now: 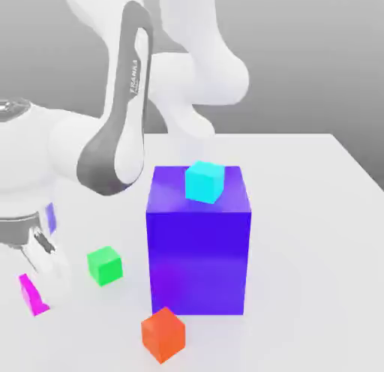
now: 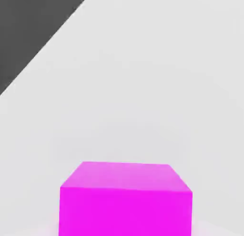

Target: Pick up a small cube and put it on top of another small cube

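Since the fingers (image 1: 36, 277) look clamped shut on the magenta cube (image 1: 32, 294) low at the exterior view's left, probably still touching the worktop (image 1: 315, 235), lifting toward the green cube (image 1: 104, 265) seems next.

White arm (image 1: 187, 55), grey FRANKA-marked link (image 1: 124, 115)

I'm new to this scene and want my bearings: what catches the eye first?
The big blue block dominates mid-table, with a small cyan cube on its top. At the exterior view's lower left, the claw is shut on the magenta cube; a green cube and an orange-red cube sit nearby on the white table.
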Controlling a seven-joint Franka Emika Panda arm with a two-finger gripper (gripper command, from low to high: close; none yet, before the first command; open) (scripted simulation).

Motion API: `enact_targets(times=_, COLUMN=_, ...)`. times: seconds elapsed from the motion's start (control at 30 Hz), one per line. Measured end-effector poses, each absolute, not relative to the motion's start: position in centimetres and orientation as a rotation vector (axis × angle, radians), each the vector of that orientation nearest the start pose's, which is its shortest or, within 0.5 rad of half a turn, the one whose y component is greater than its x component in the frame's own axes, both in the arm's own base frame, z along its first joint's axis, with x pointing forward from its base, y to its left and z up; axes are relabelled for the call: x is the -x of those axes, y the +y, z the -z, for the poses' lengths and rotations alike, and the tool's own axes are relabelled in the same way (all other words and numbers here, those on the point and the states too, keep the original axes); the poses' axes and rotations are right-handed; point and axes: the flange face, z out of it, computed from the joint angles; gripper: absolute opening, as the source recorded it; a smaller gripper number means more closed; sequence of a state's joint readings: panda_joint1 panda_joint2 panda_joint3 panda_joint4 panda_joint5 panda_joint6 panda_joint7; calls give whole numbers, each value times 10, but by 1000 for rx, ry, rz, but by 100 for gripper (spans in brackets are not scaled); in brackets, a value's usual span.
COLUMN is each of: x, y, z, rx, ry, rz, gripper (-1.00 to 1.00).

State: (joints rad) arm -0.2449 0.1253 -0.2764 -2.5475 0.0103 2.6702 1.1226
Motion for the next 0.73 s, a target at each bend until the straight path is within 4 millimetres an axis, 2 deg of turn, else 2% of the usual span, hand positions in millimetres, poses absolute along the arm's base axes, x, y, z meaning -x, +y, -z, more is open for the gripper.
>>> enact_targets(times=0.13, x=-348, y=-221, z=-239, rx=2123, ry=2356, rz=17, gripper=-100)
enact_targets(times=0.37, x=-280, y=-181, z=-243, rx=2108, ry=2334, rz=3, gripper=-100)
enact_targets(times=0.63, x=-275, y=-174, z=-186, rx=2111, ry=2321, rz=-1, gripper=-100)
enact_targets(times=0.67, x=-275, y=-173, z=-180, rx=2116, ry=2319, rz=-1, gripper=100)
enact_targets(times=0.73, x=-277, y=-169, z=-180, rx=2134, ry=2302, rz=-1, gripper=100)
